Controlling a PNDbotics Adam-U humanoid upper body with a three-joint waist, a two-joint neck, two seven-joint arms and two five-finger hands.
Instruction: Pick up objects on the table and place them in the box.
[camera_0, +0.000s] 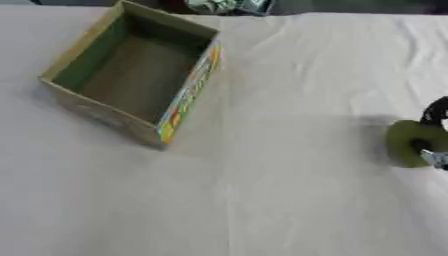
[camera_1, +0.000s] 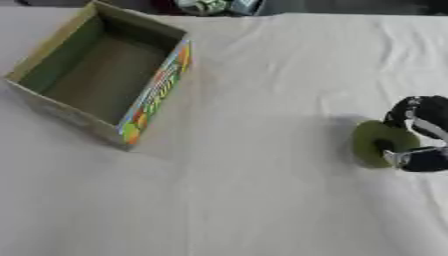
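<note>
While box sits empty far to left of your right robot hand, task is barely begun — nothing placed yet. Right robot hand at right edge, fingers curled round green round object, which seems just at or barely above bench; contact unclear. Left robot hand not visible. Left to do — lift, carry across, drop in box.
</note>
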